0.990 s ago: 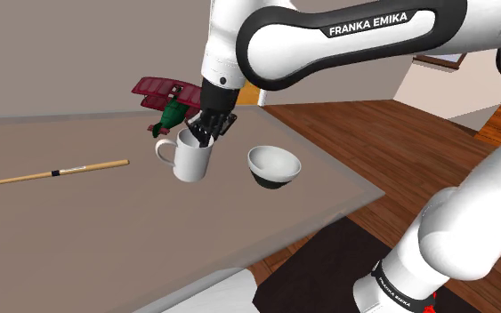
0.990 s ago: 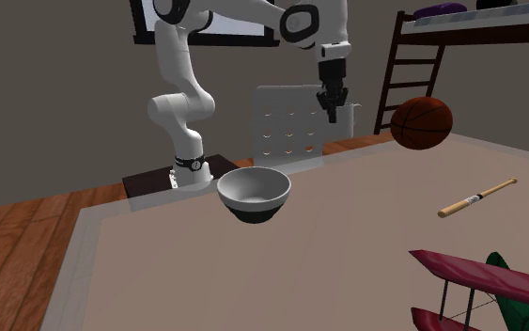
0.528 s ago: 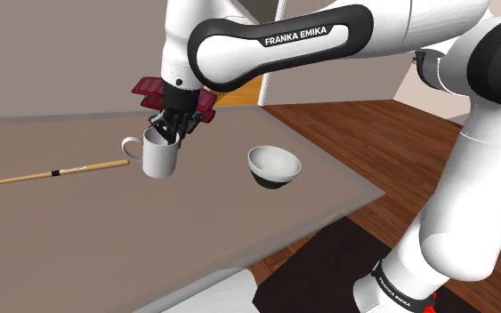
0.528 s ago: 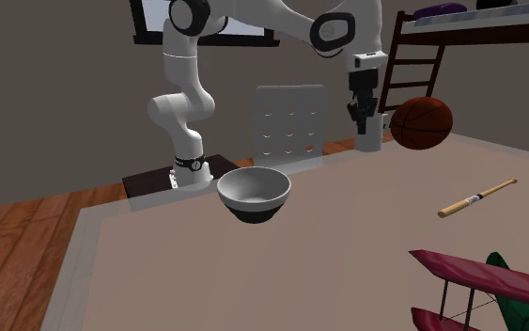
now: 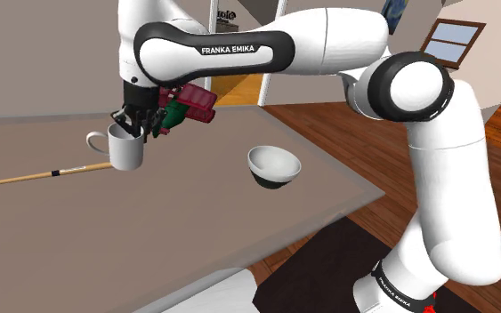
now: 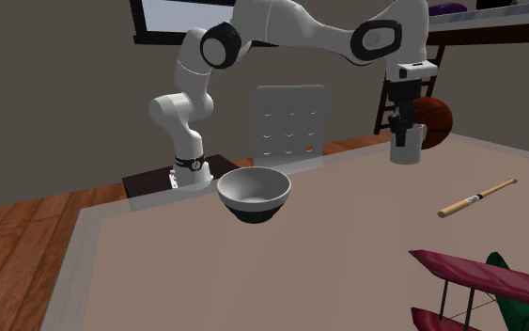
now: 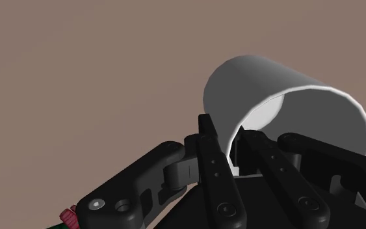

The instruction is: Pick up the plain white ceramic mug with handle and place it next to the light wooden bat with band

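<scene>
Gripper (image 5: 133,124) clamps mug (image 5: 125,151) rim — aloft (bat (image 5: 52,172) near).

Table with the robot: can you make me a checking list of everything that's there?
Surface: brown-grey table, flat and plain.
Job's things: white mug hangs upright from the gripper, handle pointing away from the bowl; it is clear of the table. Light wooden bat with a dark band lies flat, its end close to the mug in the shoulder view.
Clutter: white bowl with a dark base, upright; red and green toy plane; basketball behind the mug.
Grippers: black gripper shut on the mug's wall, one finger inside, one outside.
Cables: nothing seen.
Surroundings: wooden floor, dark ladder, grey walls.
</scene>
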Robot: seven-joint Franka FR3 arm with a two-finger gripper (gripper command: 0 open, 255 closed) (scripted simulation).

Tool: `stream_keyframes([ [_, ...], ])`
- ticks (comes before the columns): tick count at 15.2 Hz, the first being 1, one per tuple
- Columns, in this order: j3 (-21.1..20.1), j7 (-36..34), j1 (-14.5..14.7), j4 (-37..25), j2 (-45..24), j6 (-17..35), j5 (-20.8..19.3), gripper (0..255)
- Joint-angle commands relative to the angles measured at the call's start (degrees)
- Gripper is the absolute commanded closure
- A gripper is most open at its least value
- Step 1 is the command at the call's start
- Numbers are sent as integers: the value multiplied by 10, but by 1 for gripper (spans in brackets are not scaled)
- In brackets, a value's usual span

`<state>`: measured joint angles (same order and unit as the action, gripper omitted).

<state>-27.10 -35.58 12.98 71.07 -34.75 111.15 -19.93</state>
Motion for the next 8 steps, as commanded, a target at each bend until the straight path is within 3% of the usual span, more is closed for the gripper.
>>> stream_keyframes([
  [1,11,1,33,-100,-68,-32,-17,255],
  [3,25,18,76,-253,-158,-88,-30,255],
  [8,26,8,64,-196,-149,-43,-31,255],
])
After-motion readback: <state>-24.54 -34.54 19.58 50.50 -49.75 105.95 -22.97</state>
